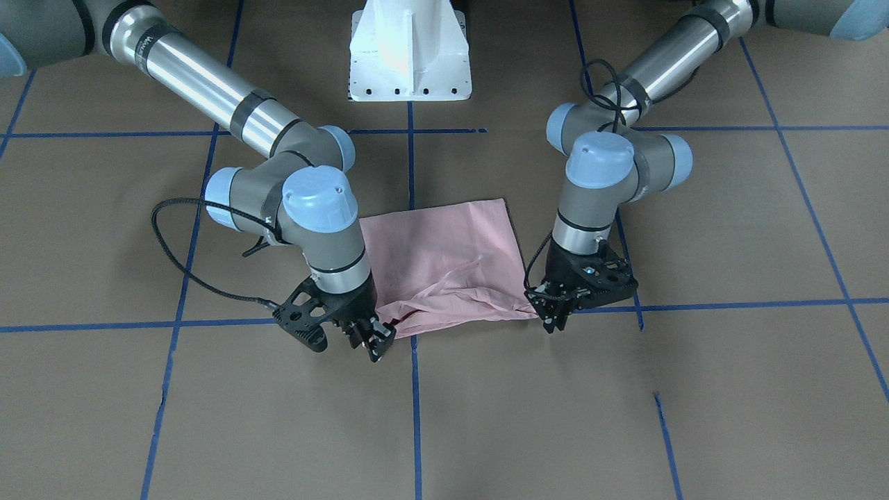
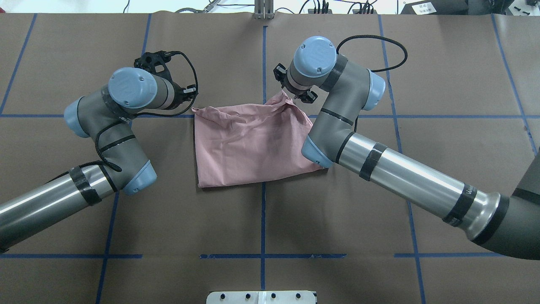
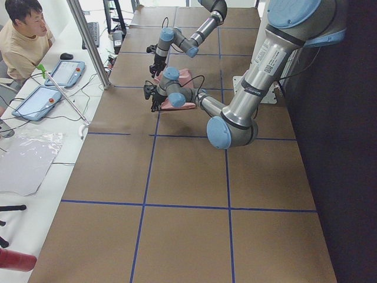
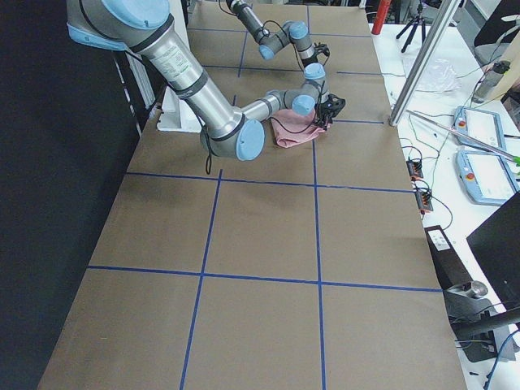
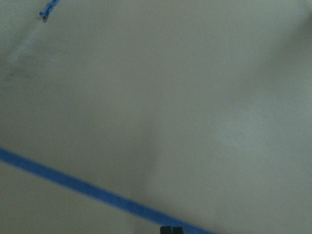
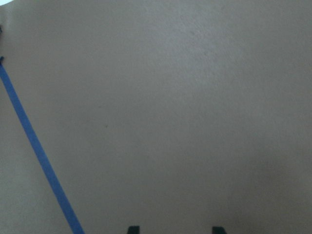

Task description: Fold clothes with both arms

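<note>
Seeing the fingertips point(image 6: 132, 229) of right gripper point(image 1: 378, 344) parted over the table point(image 6: 195, 122), gripping nothing; cannot tell for left gripper point(image 1: 553, 321), touching the T-shirt point(image 1: 444, 243) corner. Lies folded between both grippers, met at its edge farthest from the robot, long axis running from one gripper to the other. Judging both equally near. No containers present.

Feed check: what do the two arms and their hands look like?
The left arm and right arm are silver tubes with grey joint housings, pale blue round caps and black tape bands; small black lettering marks the tubes. A black cable loops beside each wrist. The left hand and right hand are black, two-fingered, on perforated black mounts.
</note>
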`<state>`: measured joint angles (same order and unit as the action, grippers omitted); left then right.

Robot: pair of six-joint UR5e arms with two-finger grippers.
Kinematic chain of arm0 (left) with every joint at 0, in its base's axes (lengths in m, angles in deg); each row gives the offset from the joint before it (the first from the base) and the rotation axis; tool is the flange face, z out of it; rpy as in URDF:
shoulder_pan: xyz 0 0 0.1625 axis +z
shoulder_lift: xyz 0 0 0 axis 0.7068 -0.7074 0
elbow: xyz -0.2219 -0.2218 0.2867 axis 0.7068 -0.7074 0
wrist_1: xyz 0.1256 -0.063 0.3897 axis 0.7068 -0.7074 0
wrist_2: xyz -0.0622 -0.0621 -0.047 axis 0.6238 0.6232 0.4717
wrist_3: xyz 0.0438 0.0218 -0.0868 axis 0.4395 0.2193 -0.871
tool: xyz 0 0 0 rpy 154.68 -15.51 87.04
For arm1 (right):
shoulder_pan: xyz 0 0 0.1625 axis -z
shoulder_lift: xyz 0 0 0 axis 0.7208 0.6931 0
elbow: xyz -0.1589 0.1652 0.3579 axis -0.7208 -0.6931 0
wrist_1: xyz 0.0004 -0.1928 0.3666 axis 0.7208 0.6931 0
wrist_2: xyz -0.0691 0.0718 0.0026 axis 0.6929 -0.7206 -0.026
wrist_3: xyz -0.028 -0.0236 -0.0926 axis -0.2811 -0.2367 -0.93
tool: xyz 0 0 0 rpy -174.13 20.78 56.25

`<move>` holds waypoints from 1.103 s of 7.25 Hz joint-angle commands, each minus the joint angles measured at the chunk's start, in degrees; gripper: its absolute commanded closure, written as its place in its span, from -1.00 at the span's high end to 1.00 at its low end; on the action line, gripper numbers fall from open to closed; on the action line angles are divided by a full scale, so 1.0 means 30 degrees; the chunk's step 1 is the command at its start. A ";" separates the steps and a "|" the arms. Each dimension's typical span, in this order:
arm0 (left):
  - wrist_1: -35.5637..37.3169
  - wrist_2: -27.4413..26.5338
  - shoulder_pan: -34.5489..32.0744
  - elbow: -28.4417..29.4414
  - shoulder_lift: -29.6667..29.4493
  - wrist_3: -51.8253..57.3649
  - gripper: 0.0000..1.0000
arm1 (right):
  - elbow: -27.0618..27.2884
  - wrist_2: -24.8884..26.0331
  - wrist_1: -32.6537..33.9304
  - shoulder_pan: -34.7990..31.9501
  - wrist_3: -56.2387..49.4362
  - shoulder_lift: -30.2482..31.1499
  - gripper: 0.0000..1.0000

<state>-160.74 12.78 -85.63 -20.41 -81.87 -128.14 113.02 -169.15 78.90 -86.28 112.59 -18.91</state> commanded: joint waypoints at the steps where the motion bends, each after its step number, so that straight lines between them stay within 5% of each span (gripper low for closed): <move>1: -0.1408 -0.0017 -0.0276 0.0892 0.0033 0.0973 1.00 | -0.0788 -0.1476 -0.0527 -0.1546 -0.2673 -0.0133 1.00; 3: -0.1439 0.0187 -0.0888 -0.0009 0.0440 0.2252 1.00 | 0.0607 -0.3820 -0.0615 -0.3479 -0.5450 0.1847 1.00; 6: -0.1439 0.7460 -0.5707 -0.3577 0.4469 0.8450 1.00 | 0.1965 -0.8180 -0.0381 -0.8012 -1.3348 0.5684 1.00; 8: -0.1235 1.1213 -0.9368 -0.5254 0.7664 1.4215 1.00 | 0.4295 -1.0319 0.1859 -1.1323 -1.8947 0.8672 1.00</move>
<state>-164.78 38.73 -106.47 -32.97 -65.06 -96.73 121.30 -195.29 80.07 -113.76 67.12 1.29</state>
